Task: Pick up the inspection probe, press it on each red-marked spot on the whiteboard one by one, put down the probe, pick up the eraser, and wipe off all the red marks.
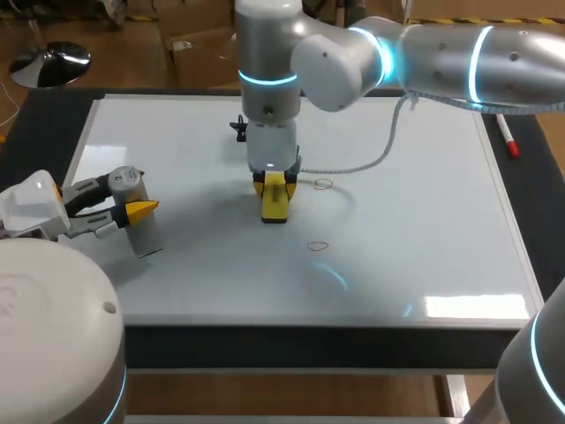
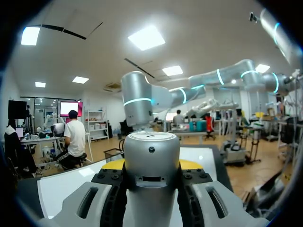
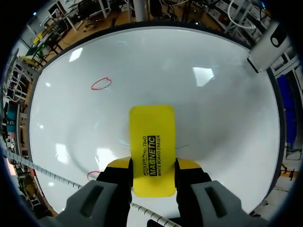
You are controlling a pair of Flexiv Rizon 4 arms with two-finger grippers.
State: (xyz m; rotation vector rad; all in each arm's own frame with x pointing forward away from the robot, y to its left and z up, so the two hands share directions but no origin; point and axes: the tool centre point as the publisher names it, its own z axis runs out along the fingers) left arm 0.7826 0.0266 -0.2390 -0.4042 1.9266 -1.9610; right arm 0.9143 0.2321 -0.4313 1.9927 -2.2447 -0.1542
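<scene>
Right wrist view: we are pinching the eraser (image 3: pixel 152 146) in our right gripper (image 3: pixel 152 166), its long axis pointing ahead over the whiteboard (image 3: pixel 213 118), one red mark (image 3: pixel 93 175) just beside it, another (image 3: pixel 101 83) ahead on that side.

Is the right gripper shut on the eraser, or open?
Shut: the right gripper has both fingers against the eraser, from two sides.
</scene>
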